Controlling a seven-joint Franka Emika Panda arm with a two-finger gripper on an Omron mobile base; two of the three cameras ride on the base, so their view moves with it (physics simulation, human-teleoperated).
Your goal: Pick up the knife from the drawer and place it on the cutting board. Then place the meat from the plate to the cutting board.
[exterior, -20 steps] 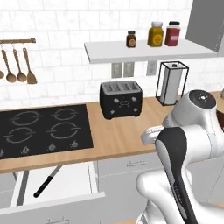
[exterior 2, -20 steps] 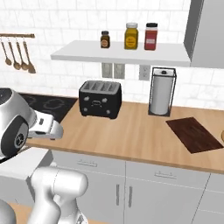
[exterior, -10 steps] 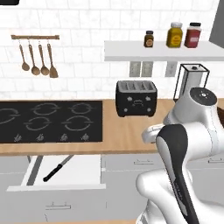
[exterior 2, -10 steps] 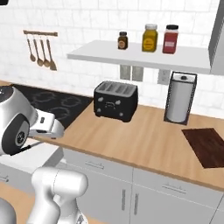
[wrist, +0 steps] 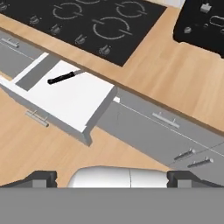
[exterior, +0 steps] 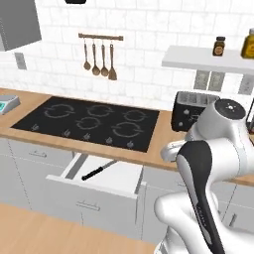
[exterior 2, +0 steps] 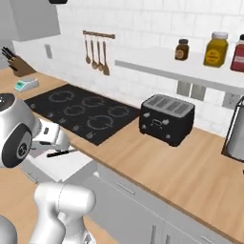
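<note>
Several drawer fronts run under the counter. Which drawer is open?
The drawer below the cooktop, pulled out with the knife lying inside; the neighbouring fronts sit flush.

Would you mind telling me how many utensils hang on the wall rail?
4: the utensils hang side by side from the rail on the tiled wall above the hob.

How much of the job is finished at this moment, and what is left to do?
Done: the drawer stands open, so the knife is reachable. In hand: nothing; the gripper is open, high above the floor, away from the knife. Left: pick up the knife, place it on the cutting board, then the meat.
</note>
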